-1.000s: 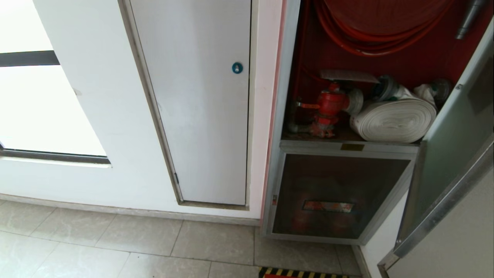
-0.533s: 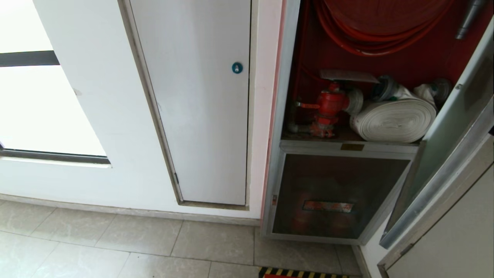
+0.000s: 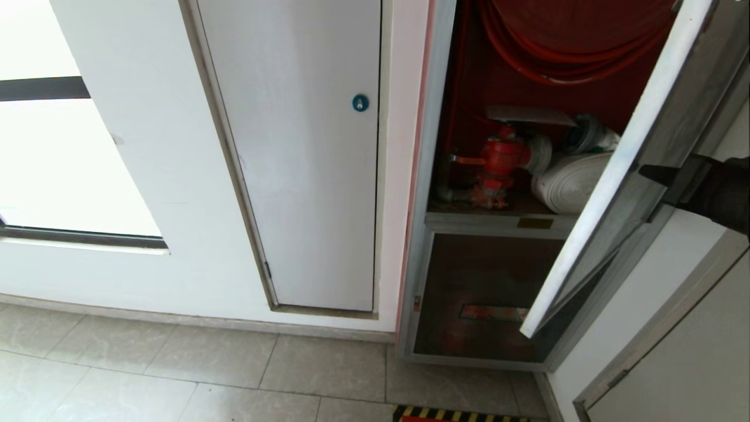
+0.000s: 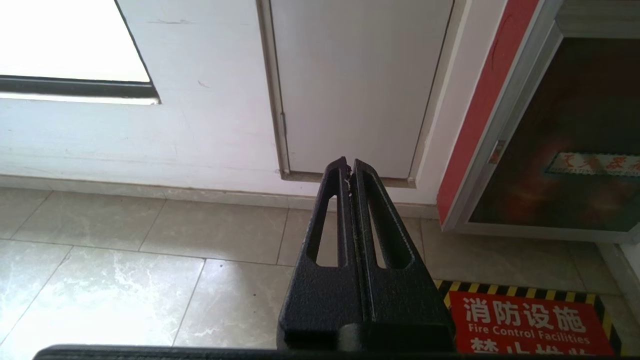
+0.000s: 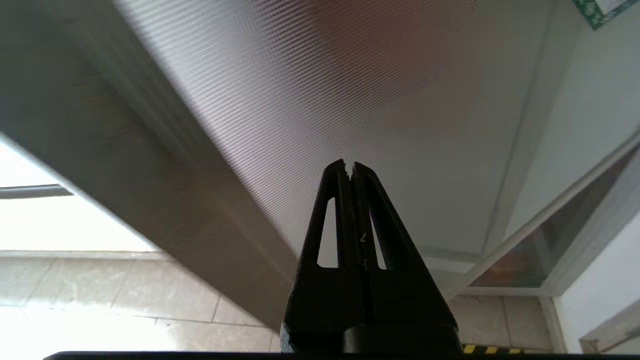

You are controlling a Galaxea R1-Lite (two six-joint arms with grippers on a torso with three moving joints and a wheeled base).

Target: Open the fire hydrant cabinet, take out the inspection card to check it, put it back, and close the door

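Note:
The fire hydrant cabinet (image 3: 436, 176) stands open at the right, silver-framed with a red inside. Its door (image 3: 638, 158) hangs about half swung across the opening and hides part of the inside. In the right wrist view the door's tinted glass (image 5: 350, 90) fills the picture. My right gripper (image 3: 650, 173) (image 5: 350, 167) is shut and empty, with its tips at the door's outer face. The inspection card (image 3: 527, 114) lies flat inside, above the red valve (image 3: 498, 158). My left gripper (image 4: 348, 165) is shut and empty, parked low over the floor tiles.
A white hose roll (image 3: 571, 181) and a red hose reel (image 3: 574, 41) sit inside the cabinet. Below is a smaller glass door with a red strip label (image 3: 498, 312). A white panel with a blue lock (image 3: 360, 103) is to the left. A red floor sign (image 4: 525, 320) lies before the cabinet.
The door has swung leftward across the cabinet opening and now covers part of the hose roll. My right gripper has come into the head view behind the door.

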